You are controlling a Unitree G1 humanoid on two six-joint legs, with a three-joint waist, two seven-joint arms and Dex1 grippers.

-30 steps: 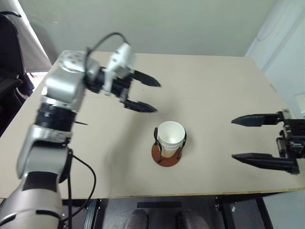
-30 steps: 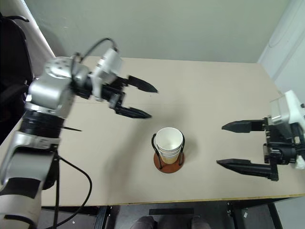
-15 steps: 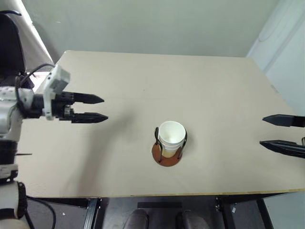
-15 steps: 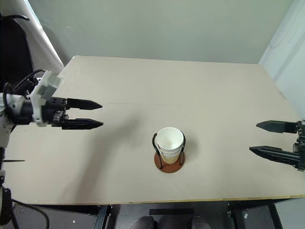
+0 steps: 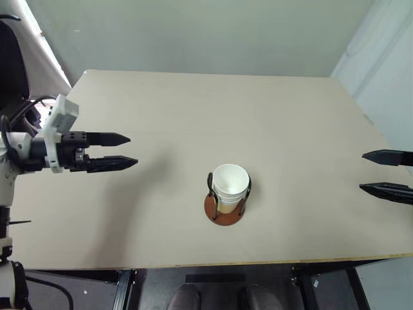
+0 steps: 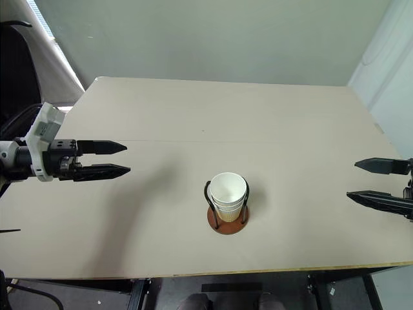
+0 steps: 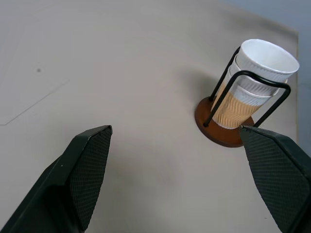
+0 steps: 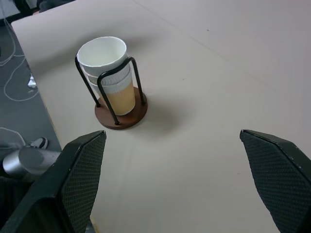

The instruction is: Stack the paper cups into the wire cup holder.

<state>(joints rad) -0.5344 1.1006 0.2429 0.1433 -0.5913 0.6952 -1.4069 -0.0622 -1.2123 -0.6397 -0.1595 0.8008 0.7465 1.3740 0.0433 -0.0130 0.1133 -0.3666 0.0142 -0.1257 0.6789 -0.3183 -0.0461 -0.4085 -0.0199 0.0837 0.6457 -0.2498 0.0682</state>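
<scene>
Head camera first: the light beige wooden surface [image 5: 271, 129] has the small round reddish-brown wire cup holder [image 5: 224, 210] sitting near its front edge, roughly in the middle. The tapered paper cups [image 5: 230, 186], white at the rim and pale tan lower down, are nested in one stack inside its two thin black wire loops. The left claw [image 5: 119, 150] hangs over the left side of the surface, well apart from the holder, black fingers spread and nothing between them. The right claw [image 5: 384, 173] pokes in from the right edge, also spread wide and empty, also well away from the cups.

Left wrist camera: both black textured fingertips [image 7: 90, 167] stand far apart with bare surface between them. The holder [image 7: 221, 131] with its stack of cups [image 7: 252, 77] sits just past one fingertip, not touching it.

Right wrist camera: same deal, fingers [image 8: 85, 170] wide apart, nothing held. The cup stack [image 8: 109, 73] stands upright in the holder [image 8: 121, 116], close to the surface's edge, with some floor and cables [image 8: 17, 87] beyond it.
</scene>
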